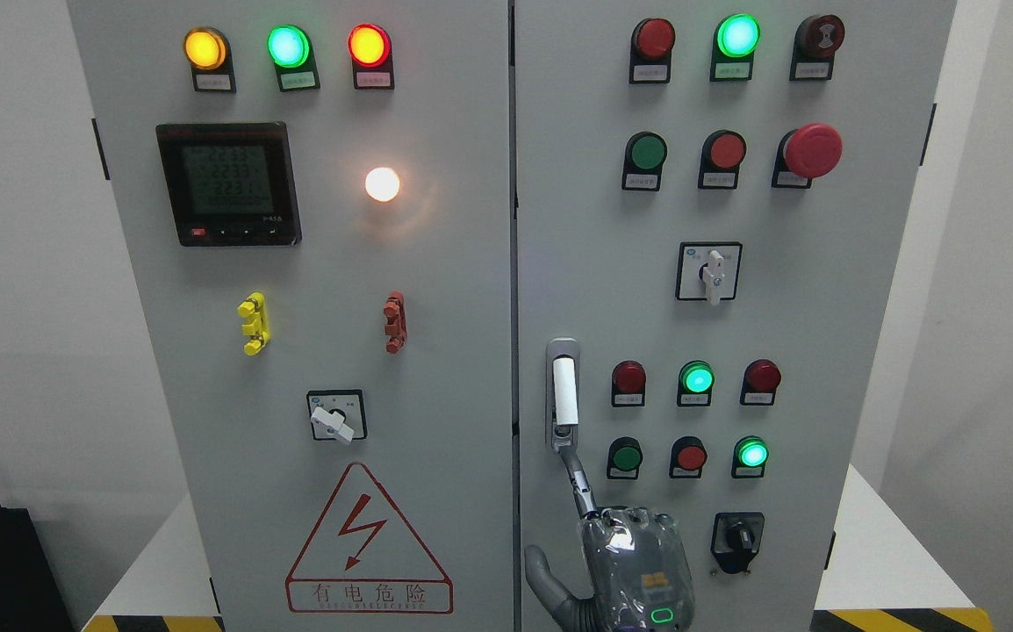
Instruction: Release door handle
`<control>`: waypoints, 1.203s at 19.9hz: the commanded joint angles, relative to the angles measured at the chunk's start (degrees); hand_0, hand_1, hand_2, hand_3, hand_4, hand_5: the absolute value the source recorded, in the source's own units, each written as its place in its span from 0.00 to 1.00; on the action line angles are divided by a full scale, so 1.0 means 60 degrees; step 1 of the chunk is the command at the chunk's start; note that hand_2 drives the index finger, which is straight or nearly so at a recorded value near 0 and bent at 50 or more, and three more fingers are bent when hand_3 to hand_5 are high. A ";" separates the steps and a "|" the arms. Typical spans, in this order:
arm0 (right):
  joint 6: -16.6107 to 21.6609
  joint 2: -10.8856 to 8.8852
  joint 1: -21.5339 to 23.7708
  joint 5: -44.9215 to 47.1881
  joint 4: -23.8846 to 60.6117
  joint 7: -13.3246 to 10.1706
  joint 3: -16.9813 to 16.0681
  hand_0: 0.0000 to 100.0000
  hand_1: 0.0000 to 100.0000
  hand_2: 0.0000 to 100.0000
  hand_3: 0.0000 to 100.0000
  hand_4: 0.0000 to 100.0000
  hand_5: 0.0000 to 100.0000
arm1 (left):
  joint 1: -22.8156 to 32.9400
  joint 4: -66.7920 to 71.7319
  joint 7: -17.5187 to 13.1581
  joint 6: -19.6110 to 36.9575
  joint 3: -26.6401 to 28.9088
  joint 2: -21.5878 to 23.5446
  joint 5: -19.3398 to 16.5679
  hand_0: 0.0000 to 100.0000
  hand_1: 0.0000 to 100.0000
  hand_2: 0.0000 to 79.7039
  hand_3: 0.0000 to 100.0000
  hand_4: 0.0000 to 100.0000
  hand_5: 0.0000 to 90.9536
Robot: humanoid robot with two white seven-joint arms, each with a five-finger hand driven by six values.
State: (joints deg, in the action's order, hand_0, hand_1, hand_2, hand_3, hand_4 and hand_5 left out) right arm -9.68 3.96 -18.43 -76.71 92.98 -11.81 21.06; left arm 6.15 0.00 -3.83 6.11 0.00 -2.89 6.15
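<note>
robot hand below the door handle of a two-door control cabinet

the cabinet (436,263) fills the head view, its two grey doors meeting at a vertical seam near the middle. the door handle (563,393), a white grip in a metal recess, stands upright on the right door just beside the seam, low on the panel. one robot hand (634,566) rises from the bottom edge of the right door, directly under the handle; the side its arm comes from cannot be told. its index finger (578,481) is stretched upward, the tip reaching the lower end of the handle recess, whether touching or just apart cannot be told. the thumb (544,575) is spread toward the seam; the other fingers are hidden behind the back of the hand, and nothing is held.

on the left door: three lit lamps along the top edge, a digital meter (228,184), a white lamp (382,184), a yellow clip (254,323), a red clip (394,322), a rotary switch (335,419) and a warning sign (369,544). on the right door: rows of red and green buttons, a mushroom stop button (812,151) and a selector switch (710,272).
</note>
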 commanded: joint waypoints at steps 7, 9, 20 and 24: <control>0.0031 -0.0030 -0.0035 0.0011 0.0118 -0.0157 -0.0008 0.38 0.31 0.00 1.00 1.00 1.00 | 0.0001 0.0190 -0.0007 -0.0008 -0.0132 -0.0002 0.0000 0.12 0.39 0.00 0.00 0.00 0.00; 0.0031 -0.0030 -0.0093 0.0011 0.0118 -0.0157 -0.0008 0.38 0.31 0.00 1.00 1.00 1.00 | 0.0001 0.0190 -0.0007 -0.0008 -0.0132 -0.0002 0.0000 0.12 0.39 0.00 0.00 0.00 0.00; 0.0104 -0.0103 0.0169 0.0025 0.0498 -0.0844 0.0065 0.38 0.31 0.00 1.00 1.00 0.99 | 0.0001 0.0190 -0.0007 -0.0008 -0.0132 0.0012 0.0000 0.12 0.39 0.00 0.00 0.00 0.00; 0.0250 -0.0132 0.0492 0.0069 0.0558 -0.0918 0.0050 0.44 0.34 0.01 1.00 0.94 0.95 | 0.0001 0.0190 -0.0007 -0.0008 -0.0132 -0.0002 0.0000 0.12 0.39 0.00 0.00 0.00 0.00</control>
State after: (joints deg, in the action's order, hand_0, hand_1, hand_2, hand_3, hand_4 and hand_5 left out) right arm -8.82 3.57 -17.31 -76.53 94.65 -16.68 21.24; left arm 6.15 0.00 -3.82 6.08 0.00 -2.88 6.15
